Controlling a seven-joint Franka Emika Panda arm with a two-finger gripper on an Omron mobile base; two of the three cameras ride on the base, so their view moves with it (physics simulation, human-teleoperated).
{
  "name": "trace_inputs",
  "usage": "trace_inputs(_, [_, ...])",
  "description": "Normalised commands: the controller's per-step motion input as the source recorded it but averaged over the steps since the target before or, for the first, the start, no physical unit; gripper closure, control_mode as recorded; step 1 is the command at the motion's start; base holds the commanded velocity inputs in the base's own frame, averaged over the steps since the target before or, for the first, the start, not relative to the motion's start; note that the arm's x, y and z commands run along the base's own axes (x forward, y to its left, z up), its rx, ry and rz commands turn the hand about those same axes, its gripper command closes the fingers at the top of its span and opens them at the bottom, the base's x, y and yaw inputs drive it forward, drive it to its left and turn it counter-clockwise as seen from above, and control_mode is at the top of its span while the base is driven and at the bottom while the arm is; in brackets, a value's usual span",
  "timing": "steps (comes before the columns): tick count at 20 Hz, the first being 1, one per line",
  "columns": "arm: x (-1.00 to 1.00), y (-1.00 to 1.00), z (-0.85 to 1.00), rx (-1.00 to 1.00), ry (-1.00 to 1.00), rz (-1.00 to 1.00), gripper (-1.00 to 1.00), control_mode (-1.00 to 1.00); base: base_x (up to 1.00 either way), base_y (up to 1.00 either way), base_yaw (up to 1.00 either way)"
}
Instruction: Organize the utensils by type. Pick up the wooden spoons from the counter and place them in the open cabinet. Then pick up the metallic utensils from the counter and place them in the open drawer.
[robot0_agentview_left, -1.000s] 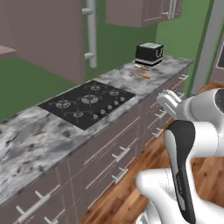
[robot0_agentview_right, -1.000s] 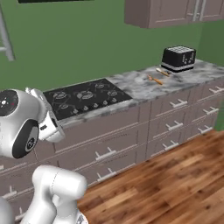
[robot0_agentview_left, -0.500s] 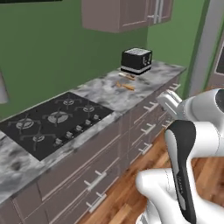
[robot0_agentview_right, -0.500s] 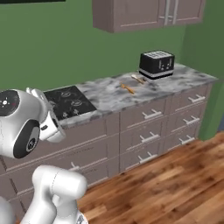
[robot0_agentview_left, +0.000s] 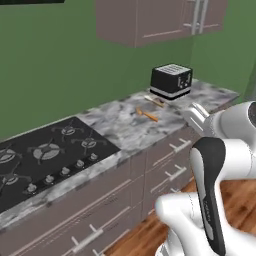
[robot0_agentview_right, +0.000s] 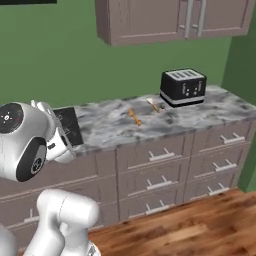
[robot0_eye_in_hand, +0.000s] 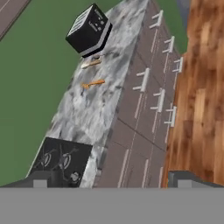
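Left base view: an orange-brown wooden spoon (robot0_agentview_left: 147, 115) and a paler one (robot0_agentview_left: 154, 102) lie on the marbled counter (robot0_agentview_left: 120, 125), near the black toaster (robot0_agentview_left: 171, 81), right of the cooktop (robot0_agentview_left: 45, 157).

Right base view: both spoons rest left of the toaster (robot0_agentview_right: 183, 88).

Hand view: my gripper (robot0_eye_in_hand: 111, 181) stands wide open, empty, well away from the spoons.

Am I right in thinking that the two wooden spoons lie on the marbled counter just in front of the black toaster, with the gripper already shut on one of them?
Not quite: the gripper is open and holds nothing, far from the wooden spoons, as the hand view shows. The rest stands: they lie on the counter in front of the toaster.
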Motion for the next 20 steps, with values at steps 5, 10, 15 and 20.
trace_inputs(5, [0.0,0.0,0.0,0.0,0.0,0.0,-1.0,1.0,0.92,-0.77,0.38])
trace_inputs(10, [0.0,0.0,0.0,0.0,0.0,0.0,-1.0,1.0,0.83,-0.68,0.39])
trace_inputs(15, [0.0,0.0,0.0,0.0,0.0,0.0,-1.0,1.0,0.69,-0.55,0.38])
trace_inputs(20, [0.0,0.0,0.0,0.0,0.0,0.0,-1.0,1.0,0.52,-0.26,0.34])
